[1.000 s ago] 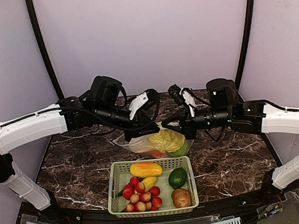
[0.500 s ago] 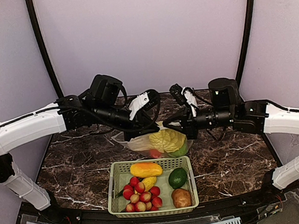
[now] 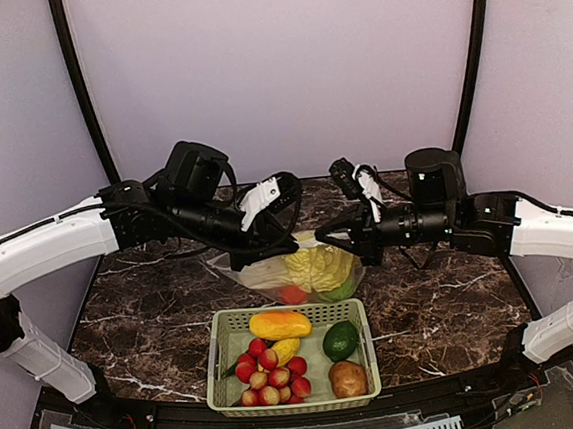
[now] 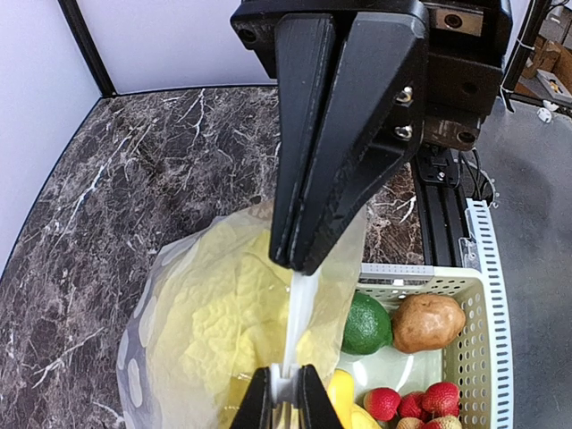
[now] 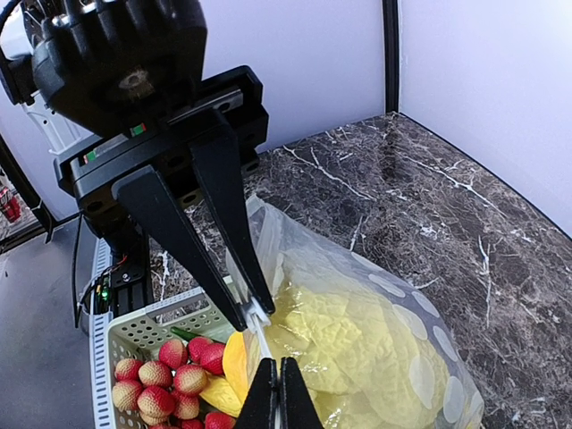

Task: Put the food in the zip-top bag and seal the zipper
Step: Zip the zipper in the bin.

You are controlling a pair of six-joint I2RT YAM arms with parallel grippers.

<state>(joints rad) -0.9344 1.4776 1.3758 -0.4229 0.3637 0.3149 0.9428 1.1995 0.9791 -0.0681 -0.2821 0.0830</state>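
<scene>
The left end effector (image 4: 284, 382) and right end effector (image 4: 299, 259) were both clenched on the zipper (image 4: 299, 313), the zip-top bag (image 3: 262, 275) sagging just below them with the cabbage (image 3: 316, 265) inside. Loading looked done; pressing the seal shut along its length likely remained.

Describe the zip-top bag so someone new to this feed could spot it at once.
Start at the pale green basket at the table's near edge. Directly behind it, the zip-top bag is pinched at its top edge by the left gripper and right gripper. It is the only clear, white-dotted pouch, with a yellow-green cabbage showing through.
</scene>
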